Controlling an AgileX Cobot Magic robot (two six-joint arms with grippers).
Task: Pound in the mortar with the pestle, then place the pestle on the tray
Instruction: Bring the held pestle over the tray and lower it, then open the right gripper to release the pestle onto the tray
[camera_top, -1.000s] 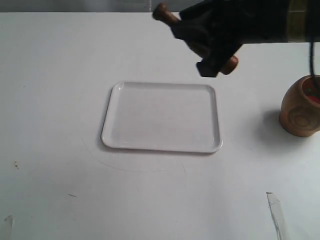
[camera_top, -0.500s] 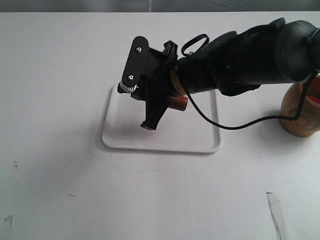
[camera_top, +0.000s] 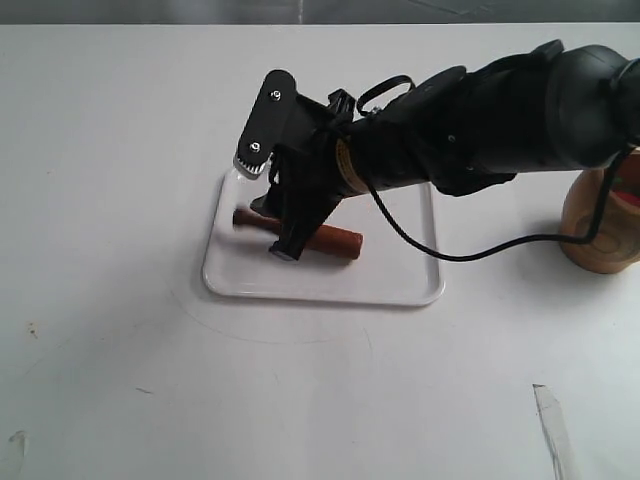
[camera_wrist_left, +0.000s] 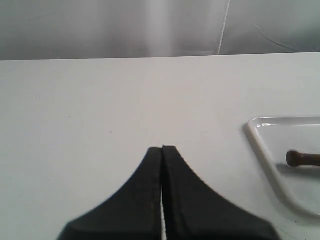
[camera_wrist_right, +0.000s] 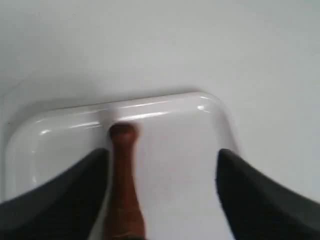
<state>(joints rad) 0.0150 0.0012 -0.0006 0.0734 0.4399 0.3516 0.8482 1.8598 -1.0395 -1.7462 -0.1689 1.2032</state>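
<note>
The dark reddish-brown pestle (camera_top: 328, 241) lies flat on the white tray (camera_top: 400, 292), thick end toward the mortar side, knob toward the tray's left rim. My right gripper (camera_top: 268, 207) hangs just above it, open, with nothing held. In the right wrist view the pestle (camera_wrist_right: 123, 172) runs between the fingers of the open right gripper (camera_wrist_right: 162, 156), over the tray (camera_wrist_right: 175, 103). The light-brown mortar (camera_top: 600, 228) stands at the right edge, partly behind the arm. My left gripper (camera_wrist_left: 162, 148) is shut and empty over bare table, beside the tray (camera_wrist_left: 261, 146) and the pestle's knob (camera_wrist_left: 299, 158).
The white table spreads all round the tray. A black cable (camera_top: 470, 250) loops from the right arm over the tray's right rim. A strip of tape (camera_top: 552, 420) lies near the front right. A faint pencil arc (camera_top: 260, 335) is drawn in front of the tray.
The right arm came down from the back with the pestle, set it on the tray and opened; the pestle now lies free.
</note>
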